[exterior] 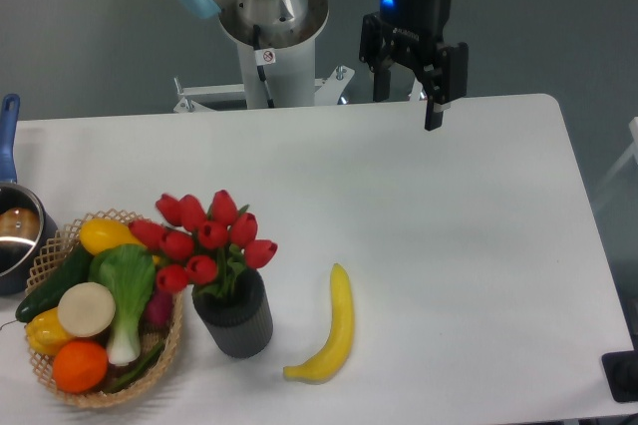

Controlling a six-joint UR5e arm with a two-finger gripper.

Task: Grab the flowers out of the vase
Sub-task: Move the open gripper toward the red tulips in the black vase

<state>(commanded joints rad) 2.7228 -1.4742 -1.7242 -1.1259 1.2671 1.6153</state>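
The flowers (206, 236) stand in the vase (236, 320) near the worktop (439, 245) front, just beside a basket (60, 385). The end effector (435, 96) hangs well apart at the back, holding nothing; it is spread, both fingers showing. A pot (15, 235) is cut off left.

- I have one fixed view, set high in front of the table (419, 245) and looking down and across it toward the arm's base (271, 41) at the far edge.
- It sits back enough that I see the tabletop's far edge and right side; the near edge and left side are cut by the frame.
- No second view shares the scene.
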